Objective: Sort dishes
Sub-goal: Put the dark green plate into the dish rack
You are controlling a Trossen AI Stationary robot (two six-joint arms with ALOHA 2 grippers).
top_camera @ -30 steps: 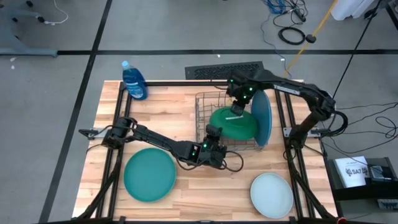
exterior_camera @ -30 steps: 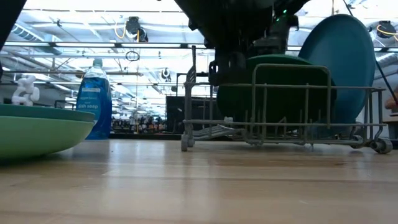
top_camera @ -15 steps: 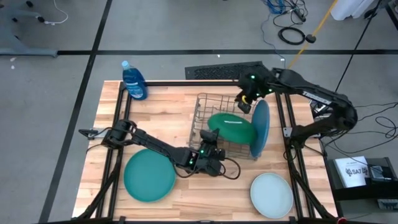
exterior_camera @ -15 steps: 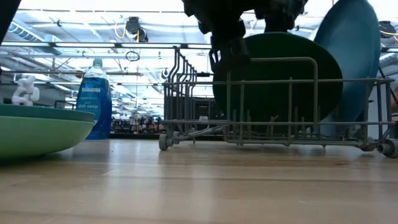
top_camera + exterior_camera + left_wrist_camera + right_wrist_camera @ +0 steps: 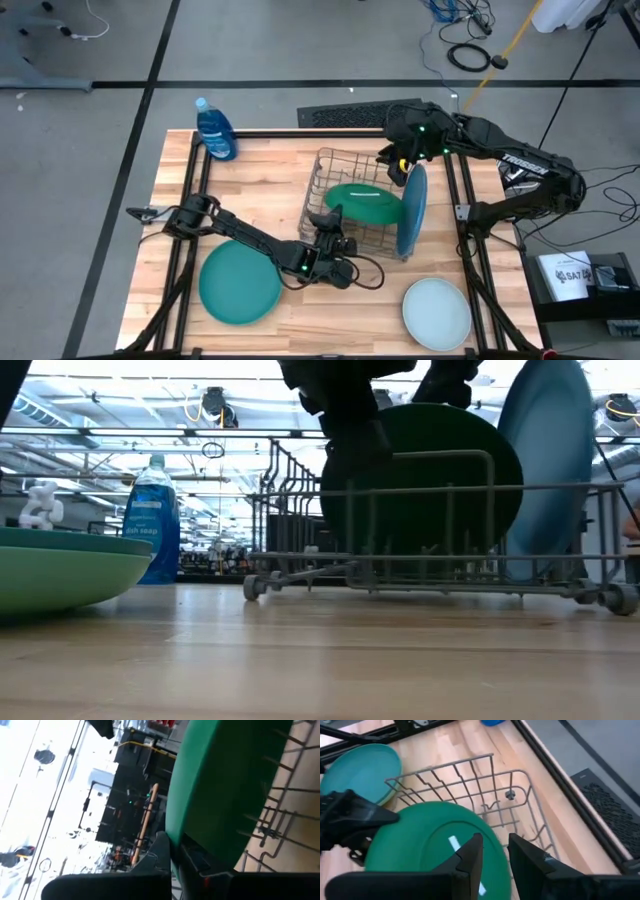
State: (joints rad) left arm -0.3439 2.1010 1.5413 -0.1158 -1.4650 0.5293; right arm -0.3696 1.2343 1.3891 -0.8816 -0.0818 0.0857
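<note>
A dark green plate (image 5: 365, 203) stands on edge in the grey wire rack (image 5: 340, 165), leaning a little; it also shows in the low view (image 5: 430, 480). My left gripper (image 5: 328, 216) is shut on the plate's left rim. A blue plate (image 5: 412, 210) stands on edge at the rack's right end. My right gripper (image 5: 394, 168) hovers over the rack's far right part, open and empty, with the green plate (image 5: 430, 840) beneath it. A teal plate (image 5: 240, 282) and a pale mint plate (image 5: 437, 312) lie flat on the table. My left gripper pinches the dark green plate's rim (image 5: 176, 827) at the plate's left side, one finger on each face. The fingers come level from the table's near-left side. The plate stands on edge between the rack's wires, tilted.
A blue soap bottle (image 5: 215, 130) stands at the table's far left corner. The teal plate lies close to my left arm at the near left. The black frame rails (image 5: 455, 200) run along the table's sides. Bare wood lies in front of the rack.
My right gripper has risen well above the green plate. My left gripper has risen a little, holding the plate's rim. The green plate has tipped more upright, and the rack has slid toward the table's left.
</note>
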